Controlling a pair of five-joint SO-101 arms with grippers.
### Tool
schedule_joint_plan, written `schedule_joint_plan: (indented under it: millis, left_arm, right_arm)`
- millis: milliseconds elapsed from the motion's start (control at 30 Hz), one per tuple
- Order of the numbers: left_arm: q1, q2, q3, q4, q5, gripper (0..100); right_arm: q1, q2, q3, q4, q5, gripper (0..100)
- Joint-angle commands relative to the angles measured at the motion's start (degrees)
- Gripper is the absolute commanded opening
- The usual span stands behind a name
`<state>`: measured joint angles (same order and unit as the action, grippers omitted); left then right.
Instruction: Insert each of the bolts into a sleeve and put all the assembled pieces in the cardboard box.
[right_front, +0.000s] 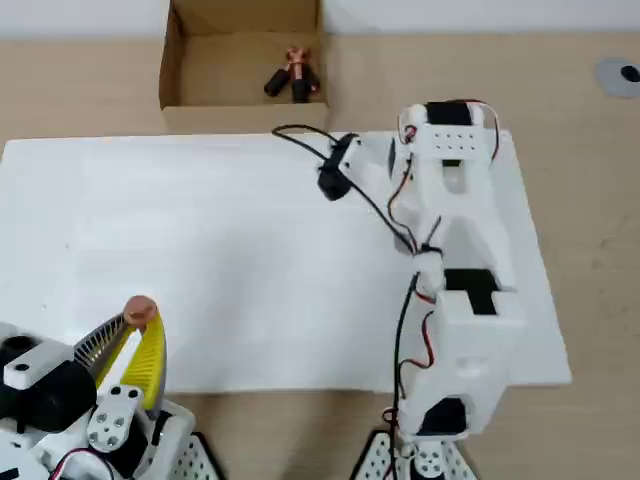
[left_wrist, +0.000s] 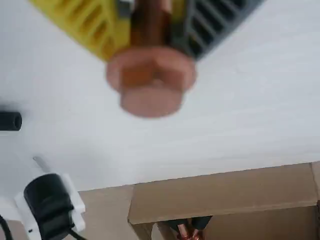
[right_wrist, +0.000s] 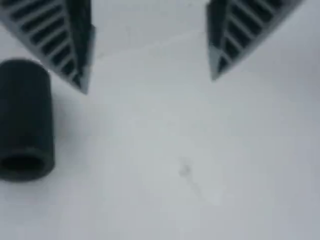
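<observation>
A copper bolt (right_front: 140, 309) is clamped between the yellow and grey fingers of the left pincer (right_front: 135, 328), at the near left corner of the white sheet (right_front: 230, 250). In the left wrist view the bolt's (left_wrist: 151, 82) hexagonal head sticks out past the fingertips, above the sheet.

A black sleeve (right_wrist: 25, 120) lies on its side on the sheet. It is just beside one finger of the right pincer (right_wrist: 149, 80) and outside the gap between the two fingers. That pincer is released, its fingers spread wide over bare sheet.

The cardboard box (right_front: 172, 70) stands on the tabletop (right_front: 80, 90) against the far edge of the sheet, well apart from the held bolt. Inside it, near the right wall, lie assembled pieces (right_front: 293, 78), black sleeves with copper showing.
</observation>
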<state>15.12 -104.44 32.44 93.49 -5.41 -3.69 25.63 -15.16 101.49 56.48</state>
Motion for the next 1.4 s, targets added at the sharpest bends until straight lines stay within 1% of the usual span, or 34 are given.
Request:
schedule_joint_plan:
  millis: [0, 233, 367, 433, 633, 867, 1067, 1367]
  left_arm:
    - [0.0, -0.4, -0.9, -0.1, 0.4, 1]
    - [0.0, -0.4, -0.9, -0.1, 0.4, 1]
    - [0.4, -0.4, -0.9, -0.1, 0.3, 1]
    - [0.4, -0.4, -0.9, -0.1, 0.3, 1]
    - [0.0, -0.4, -0.9, -0.1, 0.3, 1]
    - [-0.1, -0.4, -0.9, -0.1, 0.3, 1]
    - [-0.1, -0.4, -0.9, -0.1, 0.3, 1]
    - [-0.1, -0.4, -1.3, 0.2, 0.3, 1]
  right_arm:
    - [-0.7, 0.5, -3.9, 1.0, 1.8, 19.6]
    - [-0.7, 0.6, -7.4, 1.0, 3.5, 19.7]
    - [-0.1, 0.8, -8.4, 0.9, 3.7, 27.0]
    - [0.0, 0.8, -8.2, 0.8, 4.5, 28.9]
    - [1.9, 3.6, -9.5, 0.5, 5.3, 28.8]
    - [6.5, 14.6, -18.2, 0.8, 5.4, 28.8]
    - [6.0, 20.4, -20.8, 0.9, 5.4, 28.8]
    - [4.7, 21.5, -20.4, 0.9, 6.4, 28.8]
